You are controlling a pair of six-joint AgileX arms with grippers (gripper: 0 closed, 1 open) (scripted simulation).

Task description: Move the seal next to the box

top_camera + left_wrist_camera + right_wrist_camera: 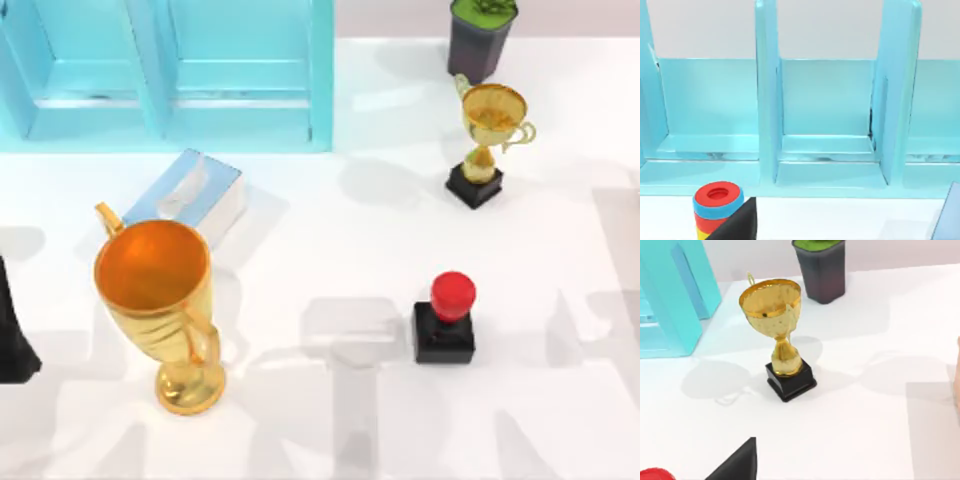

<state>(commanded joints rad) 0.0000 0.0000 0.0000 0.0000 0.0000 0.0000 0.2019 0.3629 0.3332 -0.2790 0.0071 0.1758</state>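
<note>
Seal [447, 318] upright on the white table [330, 420], right of centre, untouched; box [190, 194] well apart to its left, lying just before the turquoise cabinet [170, 70] and just behind a large gold cup [160, 300]. Small trophy [486, 140] on black base behind the seal, dark pot [478, 35] farther back; ring stack [716, 210] in left wrist view, before the cabinet. Claw state on either arm: cannot tell.

Two trophies [160, 310] [490, 140], one seal [447, 318], one box [190, 195]
</note>
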